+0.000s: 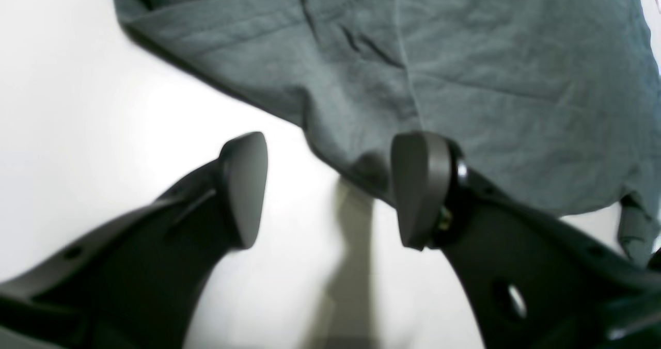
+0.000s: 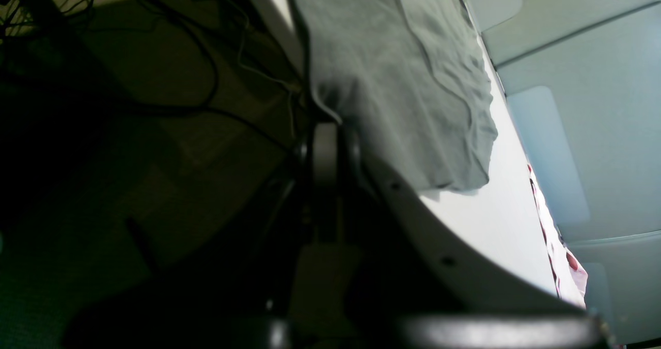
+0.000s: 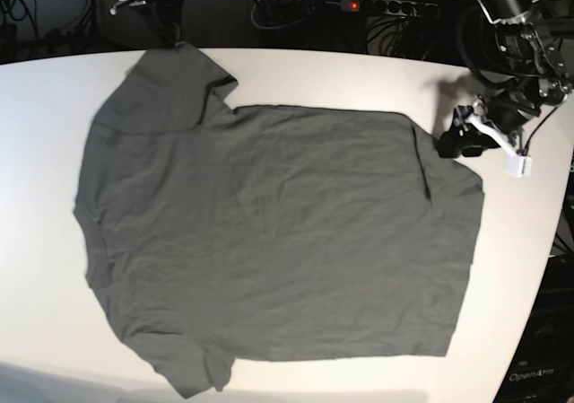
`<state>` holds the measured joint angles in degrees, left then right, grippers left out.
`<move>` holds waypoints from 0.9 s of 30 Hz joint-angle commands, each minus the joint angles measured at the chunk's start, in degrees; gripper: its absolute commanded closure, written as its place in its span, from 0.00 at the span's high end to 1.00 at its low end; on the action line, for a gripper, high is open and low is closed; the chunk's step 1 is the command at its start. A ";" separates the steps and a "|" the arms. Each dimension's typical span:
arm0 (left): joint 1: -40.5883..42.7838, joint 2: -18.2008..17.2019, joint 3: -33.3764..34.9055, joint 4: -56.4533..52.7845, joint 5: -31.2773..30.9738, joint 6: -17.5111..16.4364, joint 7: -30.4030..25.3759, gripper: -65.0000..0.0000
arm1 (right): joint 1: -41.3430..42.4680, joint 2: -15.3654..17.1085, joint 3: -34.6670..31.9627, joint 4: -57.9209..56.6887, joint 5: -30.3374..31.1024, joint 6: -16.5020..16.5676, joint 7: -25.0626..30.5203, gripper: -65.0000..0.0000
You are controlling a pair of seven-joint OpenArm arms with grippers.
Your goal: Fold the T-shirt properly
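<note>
The T-shirt lies spread flat across the tabletop, unfolded, every fold still ahead, while my left hand gapes empty at its upper-right corner and my right hand is closed.

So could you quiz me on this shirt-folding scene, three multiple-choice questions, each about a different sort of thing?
1. Where is the T-shirt?
A. Spread flat on the white table
B. Hanging from an arm
C. On the floor

2. What colour is the T-shirt?
A. Red
B. Dark grey
C. Yellow

3. How does the left end effector stand?
A. Clamped on a sleeve
B. Shut, holding nothing
C. Open, holding nothing

Answers:
1. A, since the base view shows it laid out across the tabletop.
2. B, as every view shows plain dark grey cloth.
3. C, because the left wrist view shows its fingers wide apart at the shirt's edge with only table between them.
</note>
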<state>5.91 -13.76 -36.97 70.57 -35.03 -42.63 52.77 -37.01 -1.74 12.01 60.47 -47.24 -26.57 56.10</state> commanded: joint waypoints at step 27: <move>-9.74 9.50 0.27 25.74 0.96 2.63 22.44 0.04 | 2.16 1.34 0.08 -7.32 0.69 -1.34 1.44 0.00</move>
<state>-2.83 -3.68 -36.62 95.35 -33.21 -39.83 76.03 -34.35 -0.60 11.99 52.71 -47.05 -26.61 56.75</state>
